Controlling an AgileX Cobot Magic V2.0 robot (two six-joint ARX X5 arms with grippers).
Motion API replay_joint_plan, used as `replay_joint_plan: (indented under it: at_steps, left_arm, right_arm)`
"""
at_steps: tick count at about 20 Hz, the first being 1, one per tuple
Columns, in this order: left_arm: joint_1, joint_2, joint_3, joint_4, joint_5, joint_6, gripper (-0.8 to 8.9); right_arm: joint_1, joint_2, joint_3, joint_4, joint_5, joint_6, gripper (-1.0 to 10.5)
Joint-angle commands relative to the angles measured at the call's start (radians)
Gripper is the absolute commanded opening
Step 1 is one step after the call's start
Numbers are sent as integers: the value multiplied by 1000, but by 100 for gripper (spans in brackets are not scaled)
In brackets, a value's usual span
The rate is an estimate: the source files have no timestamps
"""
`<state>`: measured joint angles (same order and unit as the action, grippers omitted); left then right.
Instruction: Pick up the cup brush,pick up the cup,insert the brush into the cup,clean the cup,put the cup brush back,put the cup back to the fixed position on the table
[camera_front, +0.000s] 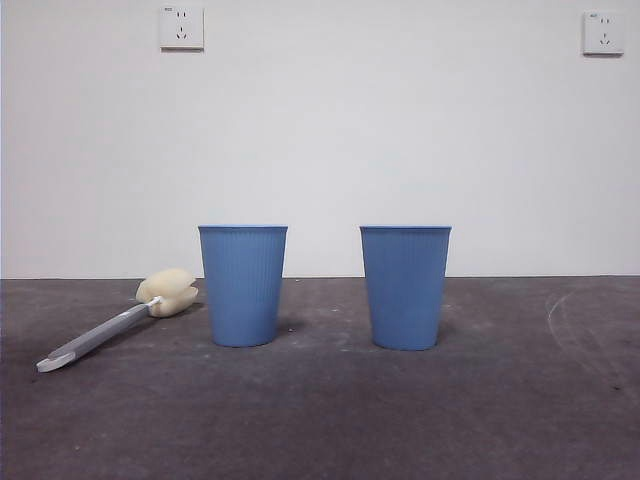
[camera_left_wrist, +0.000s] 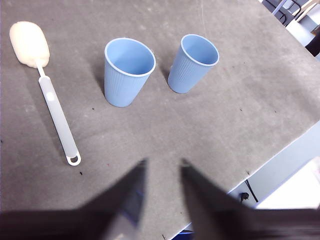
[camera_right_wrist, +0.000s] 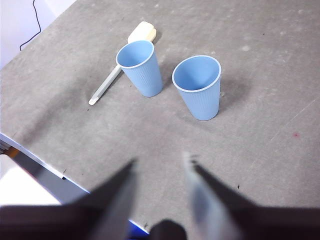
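Two like blue ribbed cups stand upright on the dark grey table (camera_front: 320, 420): one cup (camera_front: 242, 285) left of centre, the other cup (camera_front: 405, 286) to its right. The cup brush (camera_front: 120, 320) lies flat at the left, its cream sponge head (camera_front: 168, 292) near the left cup and its grey handle pointing toward the front. Both cups are empty in the wrist views (camera_left_wrist: 129, 71) (camera_right_wrist: 198, 86). My left gripper (camera_left_wrist: 162, 167) hovers open, high above the table's near edge, holding nothing. My right gripper (camera_right_wrist: 160, 162) also hangs open and empty above that edge.
A white wall with two power sockets (camera_front: 181, 27) (camera_front: 603, 33) rises behind the table. The table's near edge (camera_left_wrist: 280, 150) drops off close under both grippers. A faint curved scuff (camera_front: 560, 310) marks the table at the right.
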<state>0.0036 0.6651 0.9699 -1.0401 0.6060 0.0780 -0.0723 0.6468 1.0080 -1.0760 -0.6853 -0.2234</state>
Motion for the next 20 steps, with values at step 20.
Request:
replay_joint_plan:
  at_steps: [20]
  left_arm:
    - [-248,749,2,447,-553,-35,595]
  right_arm:
    - [1,32,5,5,-6,21,566]
